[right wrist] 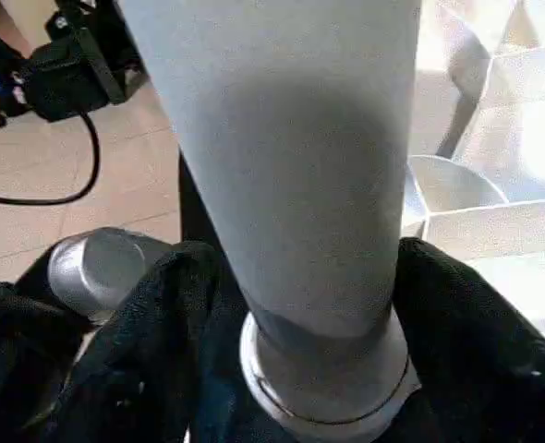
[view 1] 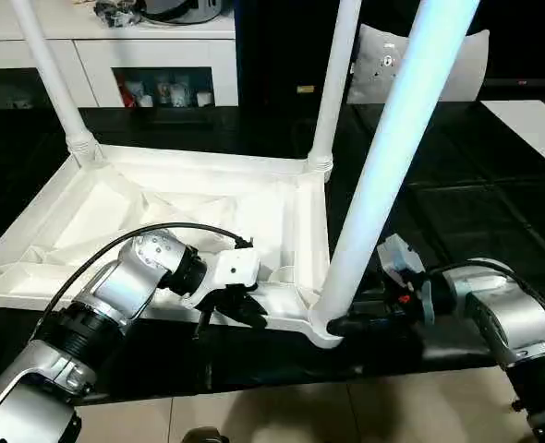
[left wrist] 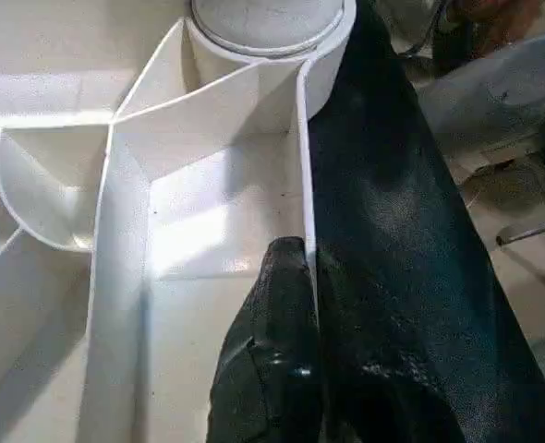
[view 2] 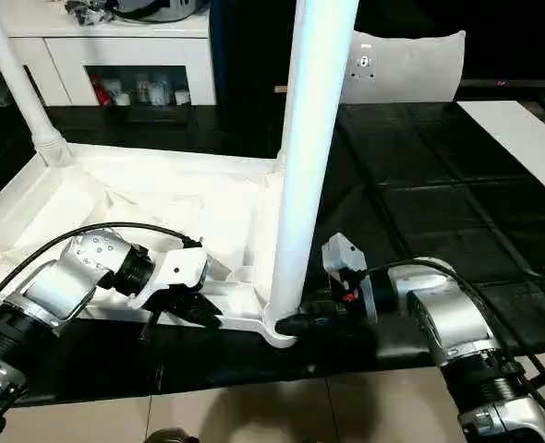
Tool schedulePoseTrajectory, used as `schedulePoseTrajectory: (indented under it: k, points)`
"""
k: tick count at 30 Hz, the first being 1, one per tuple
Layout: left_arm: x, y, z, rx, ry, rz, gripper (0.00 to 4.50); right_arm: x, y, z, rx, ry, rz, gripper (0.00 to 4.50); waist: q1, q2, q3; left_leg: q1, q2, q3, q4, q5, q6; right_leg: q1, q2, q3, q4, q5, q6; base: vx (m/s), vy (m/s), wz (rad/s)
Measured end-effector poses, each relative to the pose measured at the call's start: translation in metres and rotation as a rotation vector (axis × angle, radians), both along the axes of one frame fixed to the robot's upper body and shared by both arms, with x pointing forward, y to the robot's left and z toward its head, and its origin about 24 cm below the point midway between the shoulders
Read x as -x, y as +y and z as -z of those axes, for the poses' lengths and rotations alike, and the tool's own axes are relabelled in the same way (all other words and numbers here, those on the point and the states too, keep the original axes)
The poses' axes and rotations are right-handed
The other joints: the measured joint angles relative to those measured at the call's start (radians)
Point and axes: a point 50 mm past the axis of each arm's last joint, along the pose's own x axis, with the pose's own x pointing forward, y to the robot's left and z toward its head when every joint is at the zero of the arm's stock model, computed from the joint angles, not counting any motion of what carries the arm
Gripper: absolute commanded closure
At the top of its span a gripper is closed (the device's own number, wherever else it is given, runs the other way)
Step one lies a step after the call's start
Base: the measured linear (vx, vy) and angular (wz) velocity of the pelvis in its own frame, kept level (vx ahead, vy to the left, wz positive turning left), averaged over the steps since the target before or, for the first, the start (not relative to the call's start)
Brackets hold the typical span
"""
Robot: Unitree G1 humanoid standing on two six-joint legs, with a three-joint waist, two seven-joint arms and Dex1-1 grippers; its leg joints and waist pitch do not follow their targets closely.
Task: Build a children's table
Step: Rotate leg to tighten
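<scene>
Table top (view 1: pixel 162 217) upside down, my left hand (view 1: pixel 240 309) pinching its near rim, right hand (view 2: pixel 296 325) clamped round third leg (view 1: pixel 383 166) at near-right socket; I'd seat it next.

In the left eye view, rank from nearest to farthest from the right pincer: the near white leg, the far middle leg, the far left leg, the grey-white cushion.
From the right pincer:
1. Near white tapered tube leg, gripped at its base.
2. Far middle white leg, at the upturned white plastic tabletop's far right corner.
3. Grey-white cushion, behind, against the dark backdrop.
4. Far left white leg, at the opposite corner.
</scene>
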Motion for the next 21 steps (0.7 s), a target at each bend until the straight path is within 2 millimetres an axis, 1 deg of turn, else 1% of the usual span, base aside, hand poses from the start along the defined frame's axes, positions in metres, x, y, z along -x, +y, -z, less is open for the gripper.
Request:
schedulePoseTrajectory:
  k: [1,2,3,6,8,12,15,17,18,19,21]
  points:
    - [0.0,0.0,0.0,0.0,0.002,0.004,4.5,0.0,0.0,0.0,0.001,0.003,-0.003,1.83,0.001,0.0,0.0,0.0,0.0,0.0,0.0,0.0,0.0,0.0,0.0,0.0,0.0,0.0,0.0,0.0,0.0,0.0]
    - [0.0,0.0,0.001,0.0,0.003,0.004,4.5,0.001,0.001,-0.001,0.0,0.002,-0.008,1.83,0.001,0.0,0.0,0.0,0.0,0.0,0.0,0.0,0.0,0.0,0.0,0.0,0.0,0.0,0.0,0.0,0.0,0.0]
    - [0.0,0.001,0.001,0.0,0.002,0.005,4.5,0.001,0.001,-0.001,-0.001,0.005,-0.011,2.0,0.001,0.0,0.0,0.0,0.0,0.0,0.0,0.0,0.0,0.0,0.0,0.0,0.0,0.0,0.0,0.0,0.0,0.0]
    - [0.0,0.001,0.001,0.0,0.011,0.013,4.5,0.002,0.002,0.0,-0.003,0.016,-0.01,2.17,0.001,0.0,0.0,0.0,0.0,0.0,0.0,0.0,0.0,0.001,0.0,0.0,0.0,0.0,0.0,0.0,0.0,0.0]
    - [0.0,0.001,0.001,0.003,0.017,0.013,4.5,0.003,0.002,0.001,-0.009,0.026,-0.006,2.4,0.001,0.0,0.0,0.001,0.0,0.0,0.0,0.0,0.0,0.001,0.0,0.0,0.0,0.0,0.0,0.0,0.0,0.0]
    - [-0.001,-0.002,0.002,0.014,0.032,-0.02,4.5,0.003,0.002,0.002,-0.021,0.046,0.036,2.51,0.001,0.0,0.0,0.001,0.0,0.0,0.0,0.0,0.0,0.001,0.0,0.0,0.0,0.0,0.0,0.0,0.0,0.0]
    - [-0.005,-0.003,0.003,0.023,0.02,-0.11,4.5,-0.002,0.005,0.004,-0.025,0.028,0.129,2.51,-0.005,0.001,-0.001,0.002,0.0,0.0,0.0,0.001,-0.002,0.002,0.0,0.0,0.0,0.0,0.0,0.0,0.0,0.0]
    - [-0.012,-0.004,0.004,0.027,-0.008,-0.228,4.5,-0.011,0.008,0.007,-0.035,0.001,0.275,2.53,-0.013,0.001,-0.001,0.003,0.0,0.0,0.0,0.002,-0.003,0.003,0.0,0.0,0.0,0.0,0.0,0.0,0.0,0.0]
    - [-0.015,-0.005,0.004,0.031,-0.02,-0.287,4.5,-0.016,0.011,0.009,-0.045,-0.007,0.355,2.54,-0.024,0.001,-0.001,0.003,0.0,0.0,0.0,0.002,-0.004,0.002,0.0,-0.001,0.0,0.0,0.0,0.0,0.0,0.0]
    - [-0.018,-0.008,0.005,0.039,-0.029,-0.366,4.5,-0.024,0.016,0.011,-0.052,-0.019,0.464,2.55,-0.041,0.001,-0.001,0.002,0.0,0.0,0.0,0.003,-0.005,0.002,0.0,-0.001,-0.001,0.0,0.0,0.0,0.0,0.0]
    - [-0.021,-0.016,0.007,0.063,-0.029,-0.441,4.5,-0.033,0.018,0.011,-0.044,-0.034,0.575,2.57,-0.06,0.001,-0.001,0.002,0.0,0.0,0.0,0.003,-0.005,0.003,0.0,-0.003,-0.007,0.0,0.0,0.0,0.0,0.0]
